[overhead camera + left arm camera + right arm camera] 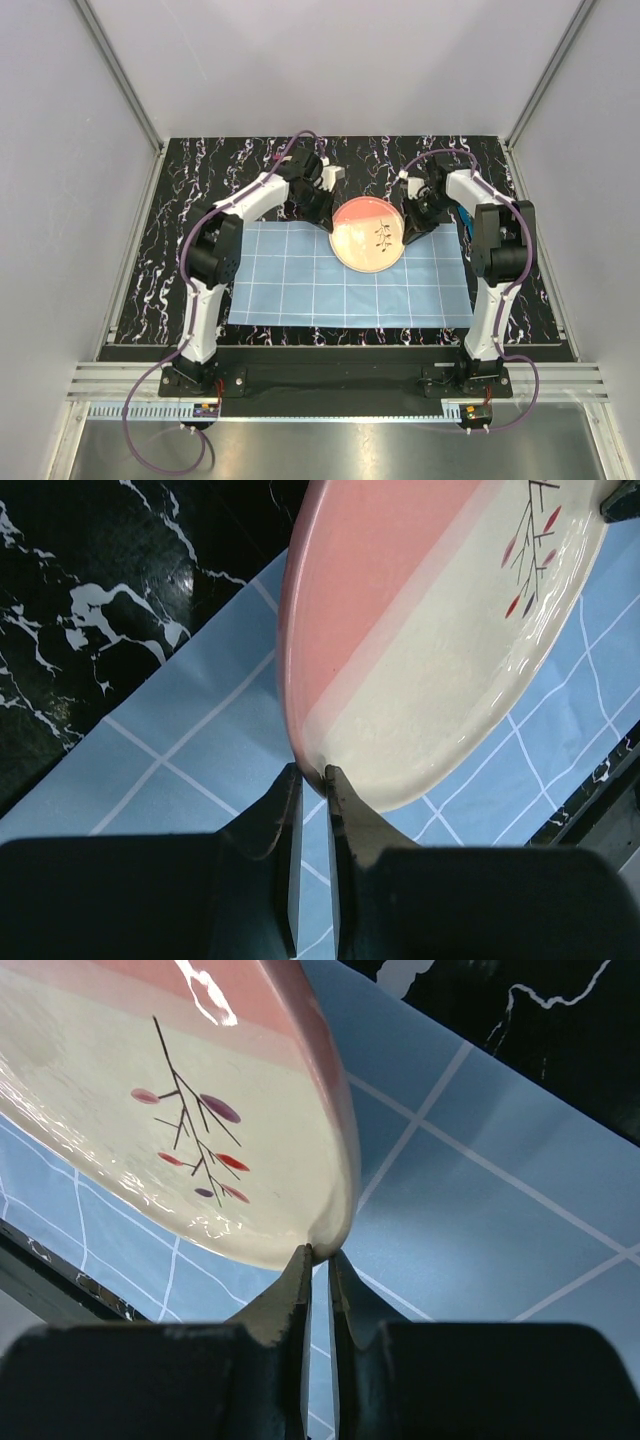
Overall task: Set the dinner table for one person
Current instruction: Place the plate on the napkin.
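L jaws are nearly shut, pinching the left rim of the plate (430, 630). R jaws do the same on the opposite rim, so both arms hold one plate btwn them. Each grip is tips only, on a glazed and prob. slick edge.

Judgement: the step in hand is setting the plate on the mat (330, 285). The plate is over the mat's far edge, right of centre, w/ part over bare desk (170, 250). Can't tell if it touches the cloth.

To do it well:
- Move both arms at a matched pace, plate level, toward the mat's middle.
- Lower till the base rests flat.
- Open both jaws together and back out sideways w/o dragging the cloth.

An uneven pull could pop the rim out.

The desk, black w/ white streaks, lies under everything.

Writing: none readable. No brand or label, only a twig motif w/ red and purple leaves on the plate.
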### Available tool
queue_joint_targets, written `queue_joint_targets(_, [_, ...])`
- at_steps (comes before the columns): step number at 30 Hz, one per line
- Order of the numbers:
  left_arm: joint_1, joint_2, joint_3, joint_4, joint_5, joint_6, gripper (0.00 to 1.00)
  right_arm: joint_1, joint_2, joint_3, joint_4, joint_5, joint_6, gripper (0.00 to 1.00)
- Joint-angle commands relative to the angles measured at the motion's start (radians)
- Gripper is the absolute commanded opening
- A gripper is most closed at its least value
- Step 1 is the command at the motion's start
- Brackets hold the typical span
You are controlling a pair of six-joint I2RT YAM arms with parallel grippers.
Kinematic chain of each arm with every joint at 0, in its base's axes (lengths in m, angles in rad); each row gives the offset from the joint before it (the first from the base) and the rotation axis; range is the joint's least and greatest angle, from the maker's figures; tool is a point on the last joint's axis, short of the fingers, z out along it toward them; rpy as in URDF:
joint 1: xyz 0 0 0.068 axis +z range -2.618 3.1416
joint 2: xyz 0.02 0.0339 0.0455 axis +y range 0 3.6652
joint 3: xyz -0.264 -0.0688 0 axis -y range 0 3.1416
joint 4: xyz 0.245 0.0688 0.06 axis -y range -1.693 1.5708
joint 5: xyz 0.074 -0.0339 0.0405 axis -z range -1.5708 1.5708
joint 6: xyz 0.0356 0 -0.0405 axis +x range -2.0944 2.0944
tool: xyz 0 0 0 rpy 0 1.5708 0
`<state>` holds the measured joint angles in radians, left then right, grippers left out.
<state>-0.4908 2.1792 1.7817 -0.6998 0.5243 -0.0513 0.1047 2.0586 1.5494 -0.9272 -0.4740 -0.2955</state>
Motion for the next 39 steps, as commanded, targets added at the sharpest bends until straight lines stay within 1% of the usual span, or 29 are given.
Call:
queue_joint_targets(1, [-0.046,-0.088,-0.008,0.063,0.204,0.030,0.00,0.076,-0.094,0.006,0.050,-0.206,0.002,0.00])
queue_joint_targets(13, [-0.045,-0.108,-0.074,0.014,0.190,0.110,0.00,0.116,-0.129,-0.037,0.045,-0.201,-0.010,0.00])
queue_joint_targets(30, [-0.045,-0.188,-0.189,-0.052,0.178,0.203,0.00,0.202,-0.146,-0.078,0.031,-0.170,-0.034,0.00])
queue_joint_targets(39, [-0.043,-0.200,-0.205,-0.110,0.187,0.251,0.00,0.243,-0.144,-0.094,0.028,-0.164,-0.040,0.00])
